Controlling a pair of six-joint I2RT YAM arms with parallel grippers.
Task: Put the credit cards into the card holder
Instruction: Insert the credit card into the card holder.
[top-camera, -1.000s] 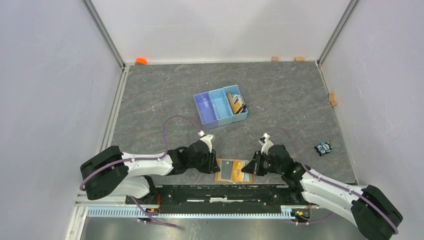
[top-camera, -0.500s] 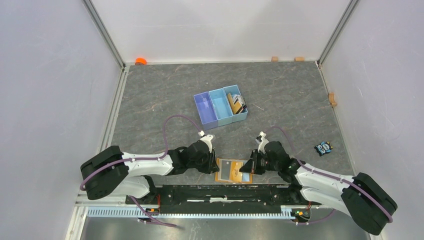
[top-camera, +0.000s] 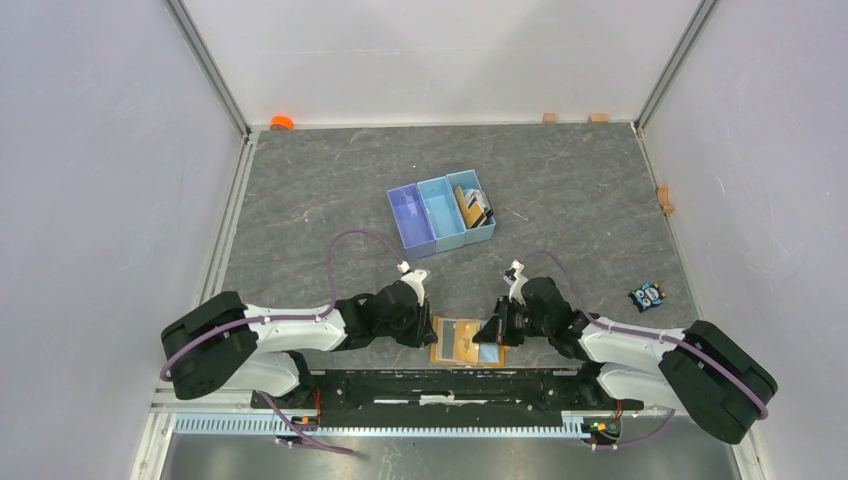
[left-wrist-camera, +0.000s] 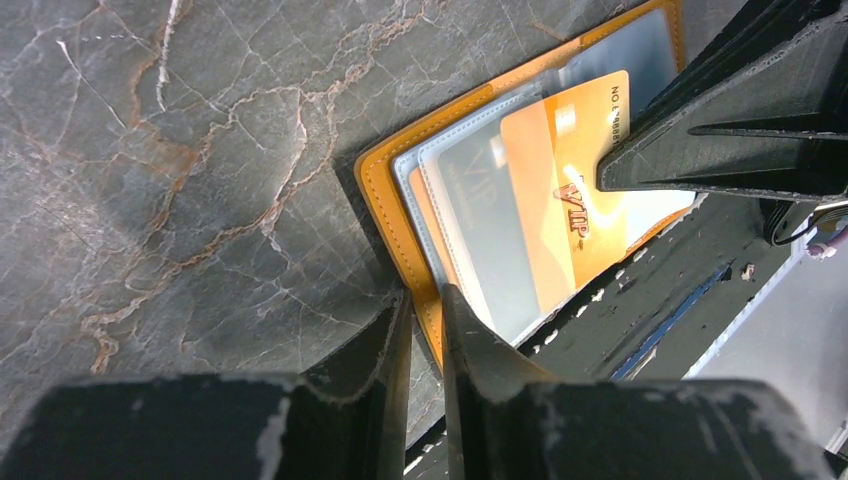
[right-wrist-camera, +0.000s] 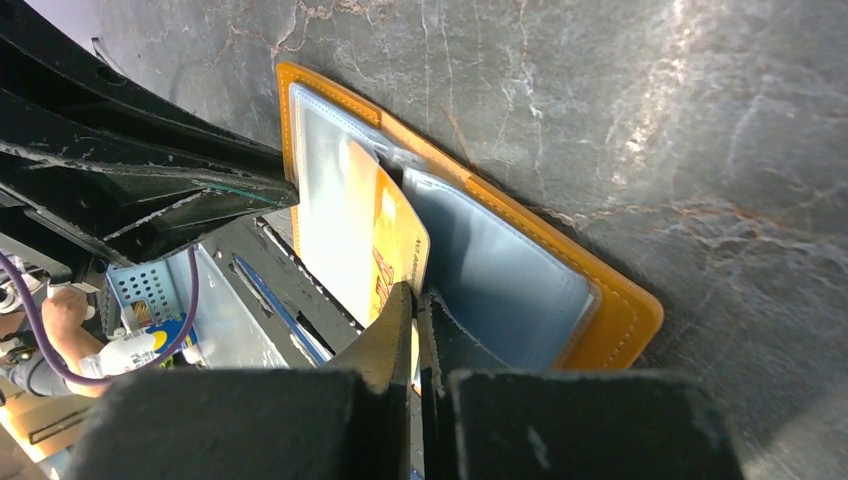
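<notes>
at the near edge of the table (top-camera: 320, 200), between the two arm bases, the card holder (top-camera: 466, 341) lies open and flat with its clear sleeves facing up. the left gripper (left-wrist-camera: 425, 300) is closed tight on the orange border of its left side and pins it down. the right gripper (right-wrist-camera: 415, 295) is clamped on the near edge of a gold card (right-wrist-camera: 395, 240), which leans over the middle of the open wallet with its far end at a sleeve mouth. a grey card (left-wrist-camera: 490, 220) seems to sit in a sleeve just beside it. the step in hand looks like the insertion itself: one card is being fed in while the holder is braced. the next move probably calls for a shallow push along the sleeve, keeping the card low so its corner does not catch the plastic lip, with the left hold kept firm so the wallet cannot slide. the rest of the credit cards (top-camera: 474, 207) stand in the rightmost compartment of the blue tray (top-camera: 410, 218), bunched together, so most of the task is left. compared with a second ago, the right arm has swung leftward and its gripper now reaches over the wallet's right half; the left arm and the card holder have not shifted.
</notes>
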